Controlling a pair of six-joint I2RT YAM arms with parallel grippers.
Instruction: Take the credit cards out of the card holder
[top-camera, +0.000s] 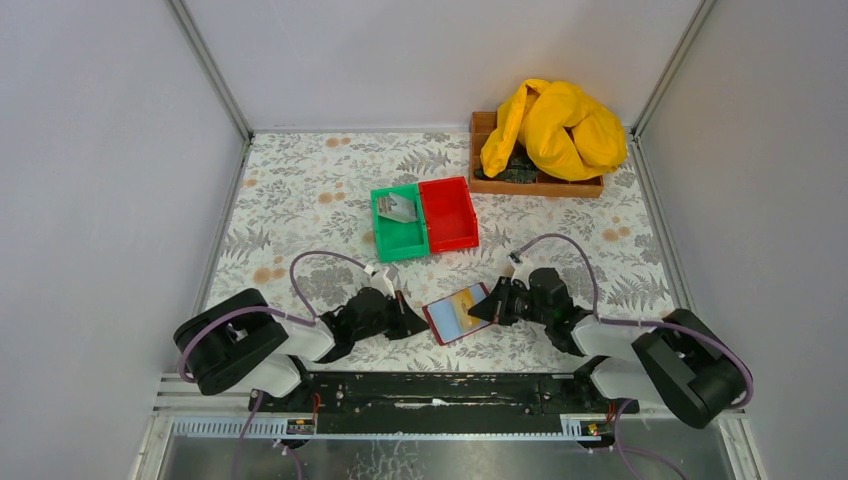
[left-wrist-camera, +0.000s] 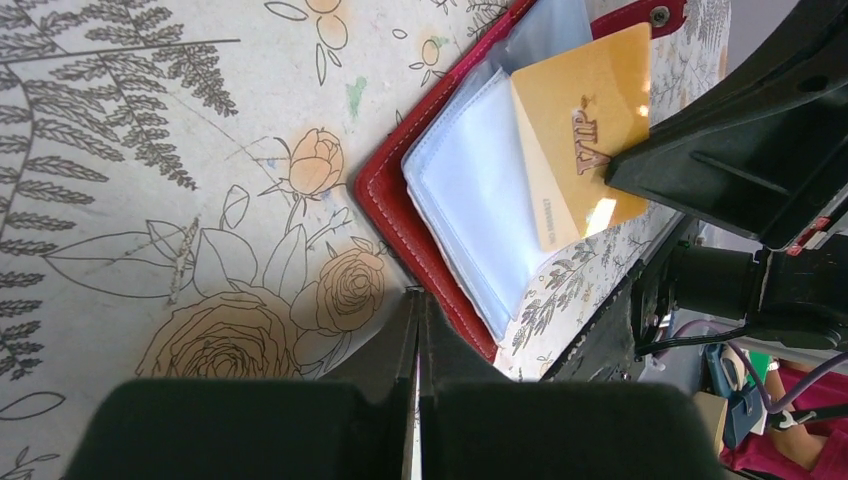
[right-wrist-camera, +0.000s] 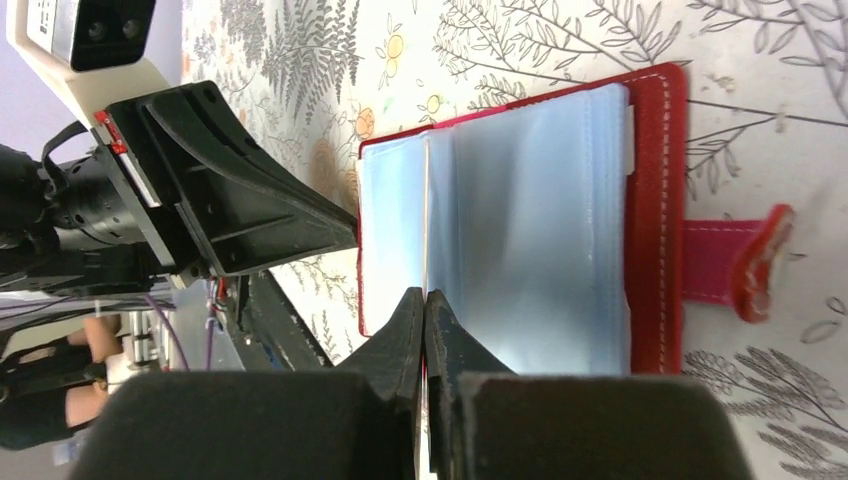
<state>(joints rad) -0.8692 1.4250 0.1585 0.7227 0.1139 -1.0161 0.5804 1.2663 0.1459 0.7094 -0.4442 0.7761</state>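
Observation:
The card holder (top-camera: 440, 324) lies open on the flowered table between my two grippers, red border (left-wrist-camera: 385, 190) around clear blue-white sleeves (right-wrist-camera: 520, 230). A gold credit card (left-wrist-camera: 585, 130) marked VIP sticks halfway out of a sleeve. My right gripper (right-wrist-camera: 426, 293) is shut on that card's edge, so the right wrist view shows the card (right-wrist-camera: 427, 220) as a thin line. My left gripper (left-wrist-camera: 418, 297) is shut, its tips touching the holder's red edge with nothing between them. In the top view the left gripper (top-camera: 418, 322) and right gripper (top-camera: 478, 308) flank the holder. A clear plastic packet lies in the green bin.
A green bin (top-camera: 383, 225) and a red bin (top-camera: 450, 215) stand side by side beyond the holder. At the back right a wooden tray (top-camera: 540, 187) holds a yellow cloth (top-camera: 555, 125). Walls close in on the left, right and back.

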